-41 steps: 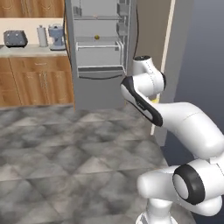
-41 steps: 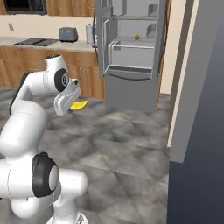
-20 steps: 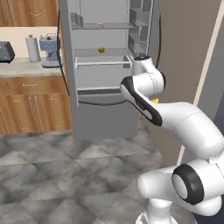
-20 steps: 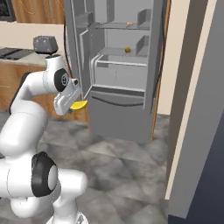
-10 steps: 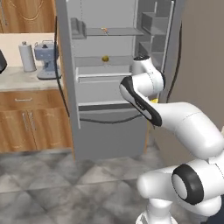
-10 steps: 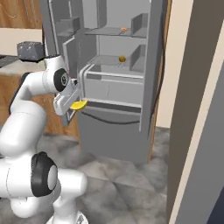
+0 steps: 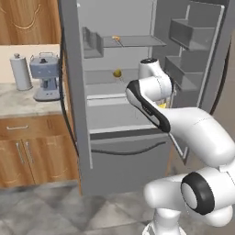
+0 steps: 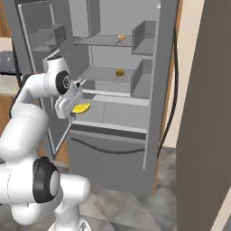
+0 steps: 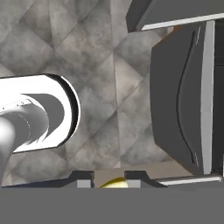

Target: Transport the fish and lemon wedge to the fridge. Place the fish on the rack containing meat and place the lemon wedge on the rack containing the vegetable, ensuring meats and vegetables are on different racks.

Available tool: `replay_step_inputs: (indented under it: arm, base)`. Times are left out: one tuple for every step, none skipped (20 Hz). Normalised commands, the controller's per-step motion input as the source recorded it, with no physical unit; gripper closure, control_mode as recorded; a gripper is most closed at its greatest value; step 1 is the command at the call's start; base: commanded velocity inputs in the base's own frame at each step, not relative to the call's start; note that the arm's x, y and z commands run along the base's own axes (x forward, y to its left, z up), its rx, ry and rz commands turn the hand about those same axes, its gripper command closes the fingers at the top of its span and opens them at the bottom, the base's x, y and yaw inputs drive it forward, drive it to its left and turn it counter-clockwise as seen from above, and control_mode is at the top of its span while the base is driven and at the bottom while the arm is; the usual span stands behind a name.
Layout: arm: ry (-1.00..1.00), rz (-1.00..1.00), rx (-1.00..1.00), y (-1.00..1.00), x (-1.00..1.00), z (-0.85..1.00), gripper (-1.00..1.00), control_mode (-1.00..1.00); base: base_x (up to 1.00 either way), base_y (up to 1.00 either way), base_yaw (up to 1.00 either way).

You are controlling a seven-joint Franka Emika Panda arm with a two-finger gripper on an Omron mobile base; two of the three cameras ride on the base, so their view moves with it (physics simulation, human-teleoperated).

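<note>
Standing in front of the tall grey steel fridge (image 8: 153,67) with its French doors swung wide, pale shelves and door bins all on show. Carrying the small bright yellow lemon wedge (image 8: 81,108) pinched in the two-finger gripper (image 8: 73,112), jaws closed tight on it, wedge sticking out sideways at the level of the drawer front, still outside the cabinet. Pointing the hand downward, judging by the hand view: looking at grey floor tiles and the dark lower fridge drawer, with a sliver of yellow (image 9: 114,183) peeking up between the finger tips (image 9: 84,178). Sitting on the middle rack, a small round yellow-brown ball of vegetable (image 8: 119,72), well above and beyond the wedge; that rack looking like the wedge's destination. Resting on the top rack, a tiny orange-tan lump of meat (image 8: 121,38), kept apart from the vegetable one level down. Needing, by the look of it, a lift and a reach inward over the shelf lip before letting go beside the ball.
</note>
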Motion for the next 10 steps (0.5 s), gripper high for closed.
replay_step_inputs:
  arm:
    - [0.0,0.0,0.0,0.0,0.0,0.0,1.0,1.0]
    - [0.0,0.0,0.0,0.0,0.0,0.0,1.0,1.0]
    - [0.0,0.0,0.0,0.0,0.0,0.0,1.0,1.0]
    - [0.0,0.0,0.0,0.0,0.0,0.0,1.0,1.0]
    - [0.0,0.0,0.0,0.0,0.0,0.0,1.0,1.0]
    - [0.0,0.0,0.0,0.0,0.0,0.0,1.0,1.0]
    - [0.0,0.0,0.0,0.0,0.0,0.0,1.0,1.0]
    - [0.0,0.0,0.0,0.0,0.0,0.0,1.0,1.0]
    - [0.0,0.0,0.0,0.0,0.0,0.0,1.0,1.0]
    - [0.0,0.0,0.0,0.0,0.0,0.0,1.0,1.0]
  base:
    - [1.0,0.65,-0.11]
    - [1.0,0.66,-0.11]
    - [1.0,0.51,-0.08]
    - [1.0,0.23,-0.05]
    - [1.0,0.0,-0.01]
    - [1.0,-0.19,0.0]
    - [0.97,-0.39,0.0]
    - [0.86,-0.58,0.0]
    - [0.59,-0.74,0.0]
    - [0.43,-0.79,0.0]
